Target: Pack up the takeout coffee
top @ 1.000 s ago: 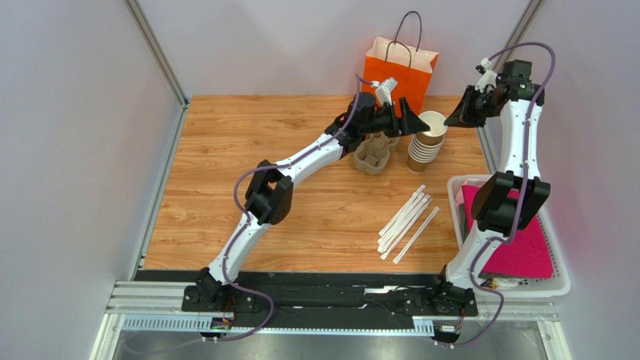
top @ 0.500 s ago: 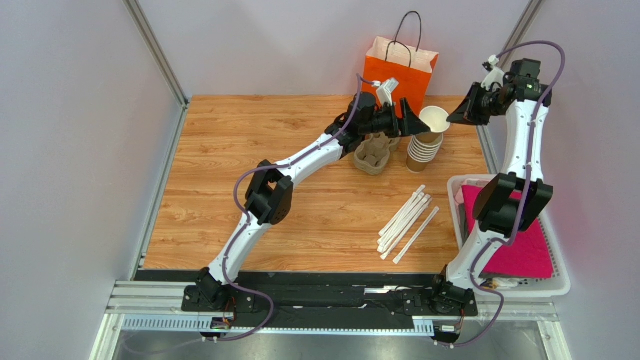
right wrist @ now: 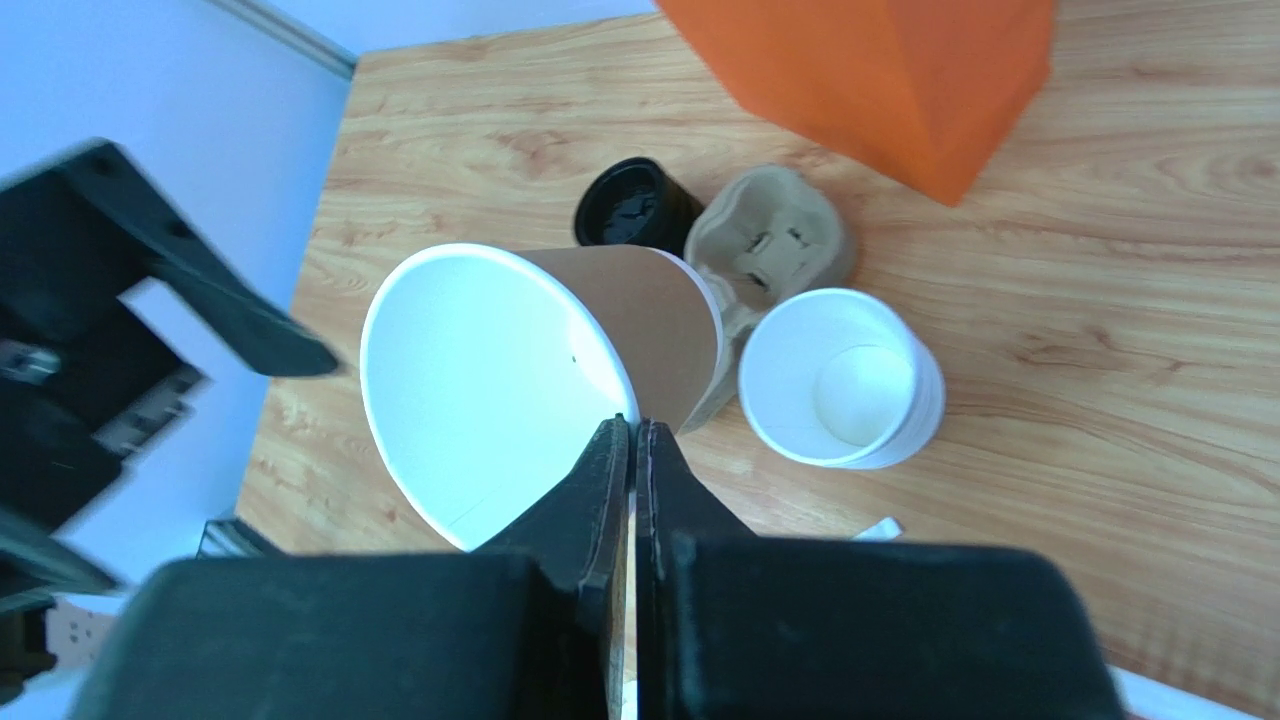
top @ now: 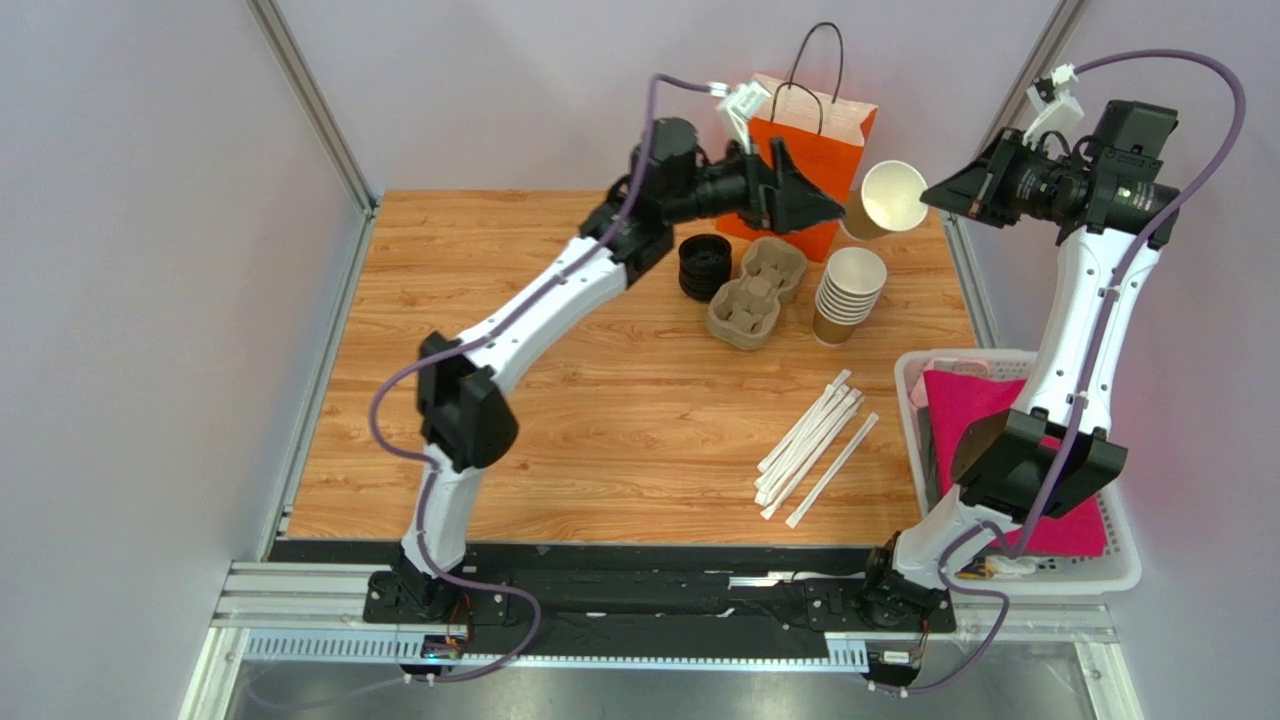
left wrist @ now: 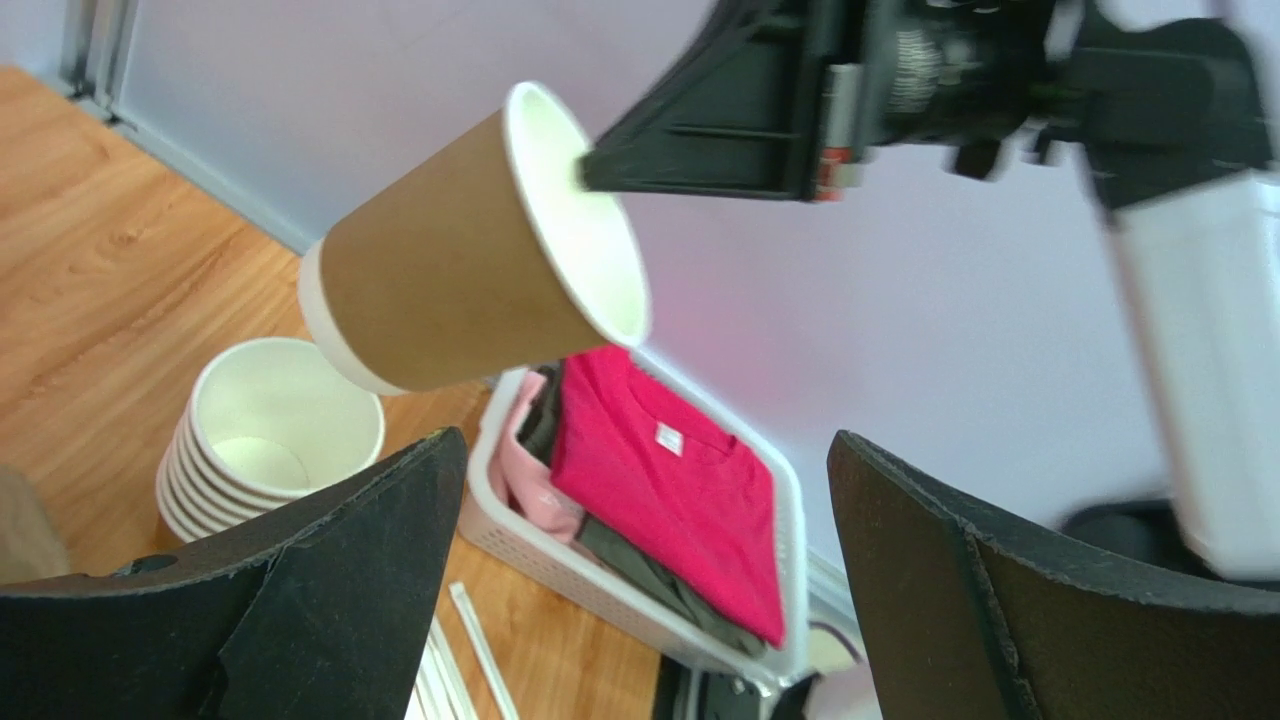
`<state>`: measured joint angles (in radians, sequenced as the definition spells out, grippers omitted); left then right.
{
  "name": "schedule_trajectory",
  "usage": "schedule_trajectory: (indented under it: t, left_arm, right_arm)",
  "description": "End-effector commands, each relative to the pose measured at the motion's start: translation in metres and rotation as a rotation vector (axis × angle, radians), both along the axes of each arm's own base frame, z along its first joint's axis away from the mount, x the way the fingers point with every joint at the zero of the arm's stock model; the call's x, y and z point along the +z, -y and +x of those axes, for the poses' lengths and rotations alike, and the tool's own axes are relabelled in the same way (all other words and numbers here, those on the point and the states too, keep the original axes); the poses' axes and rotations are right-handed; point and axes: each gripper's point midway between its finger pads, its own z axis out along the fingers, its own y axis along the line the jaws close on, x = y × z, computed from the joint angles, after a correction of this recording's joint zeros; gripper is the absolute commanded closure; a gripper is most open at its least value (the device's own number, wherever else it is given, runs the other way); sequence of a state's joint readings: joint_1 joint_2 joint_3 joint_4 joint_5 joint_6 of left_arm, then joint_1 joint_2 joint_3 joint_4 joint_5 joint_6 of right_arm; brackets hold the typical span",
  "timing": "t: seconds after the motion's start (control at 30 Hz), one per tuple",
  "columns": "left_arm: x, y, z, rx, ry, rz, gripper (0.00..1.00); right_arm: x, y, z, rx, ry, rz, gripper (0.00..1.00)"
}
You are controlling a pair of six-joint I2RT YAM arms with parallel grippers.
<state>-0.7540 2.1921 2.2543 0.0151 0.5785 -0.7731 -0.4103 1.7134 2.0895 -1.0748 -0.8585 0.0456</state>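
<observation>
Top: right gripper point(top: 935, 192) has the paper cup point(top: 890, 197) by its rim. The cup is tilted in the air above the cup stack point(top: 849, 293). Left gripper point(top: 824, 204) is just beside the cup's base, in front of the orange bag point(top: 812, 128).

Left wrist: left gripper point(left wrist: 646, 450) is spread wide and holds nothing; the cup point(left wrist: 473, 248) is apart from it.

Right wrist: right gripper point(right wrist: 631, 450) is pinched tight on the cup point(right wrist: 511, 375) rim. Lid stack point(right wrist: 639, 203) and carrier point(right wrist: 774, 240) sit on the table point(right wrist: 1127, 270) below.
</observation>
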Motion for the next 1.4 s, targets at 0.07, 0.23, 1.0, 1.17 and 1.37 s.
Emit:
schedule_trajectory:
  t: [0.07, 0.23, 1.0, 1.17, 1.37]
  left_arm:
    - [0.043, -0.136, 0.007, 0.128, 0.09, 0.05, 0.01]
    - [0.036, -0.244, -0.007, 0.346, 0.28, 0.278, 0.01]
    - [-0.087, -0.411, -0.113, 0.599, 0.043, 0.734, 0.01]
    - [-0.092, -0.404, -0.109, 0.567, 0.012, 0.706, 0.01]
    - [-0.099, -0.401, -0.102, 0.561, -0.019, 0.689, 0.01]
  right_arm:
    - [0.014, -0.058, -0.028, 0.168, 0.064, 0.029, 1.0]
    - [-0.022, -0.121, -0.045, 0.335, 0.014, -0.058, 1.0]
    - [-0.215, -0.359, -0.124, 0.889, -0.291, -0.396, 1.0]
    - [-0.239, -0.366, -0.137, 0.926, -0.308, -0.399, 1.0]
    - [-0.247, -0.365, -0.137, 0.937, -0.284, -0.403, 1.0]
